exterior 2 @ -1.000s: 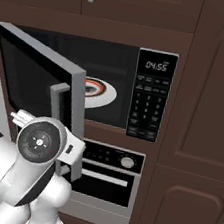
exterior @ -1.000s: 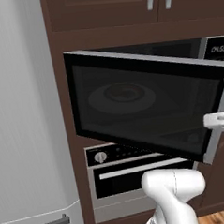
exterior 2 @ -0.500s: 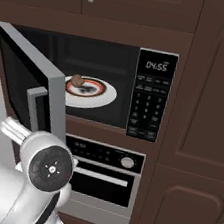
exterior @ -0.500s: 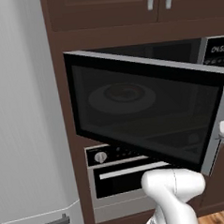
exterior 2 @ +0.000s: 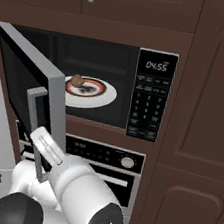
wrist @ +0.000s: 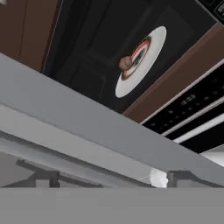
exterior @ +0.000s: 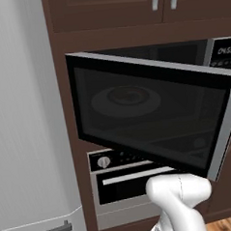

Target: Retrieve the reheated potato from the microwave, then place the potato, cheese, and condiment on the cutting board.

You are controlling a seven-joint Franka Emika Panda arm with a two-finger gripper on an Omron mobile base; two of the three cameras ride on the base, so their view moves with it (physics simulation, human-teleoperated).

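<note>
Microwave (exterior 2: 88, 80) door open; potato (exterior 2: 77, 81) on plate (exterior 2: 101, 93) inside, unretrieved. Jaws' state: open.

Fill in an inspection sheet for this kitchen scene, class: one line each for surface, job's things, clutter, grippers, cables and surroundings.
Surface: white plate inside the microwave cavity.
Job's things: microwave door swung open; potato sits on the plate's left part; cheese, condiment and cutting board: nothing seen.
Clutter: nothing seen.
Grippers: gripper open, fingertips at the door's edge by the silver handle, holding nothing.
Cables: nothing seen.
Surroundings: oven with knob below the microwave; keypad reading 04:55; dark wood cabinets; grey fridge at left.
</note>
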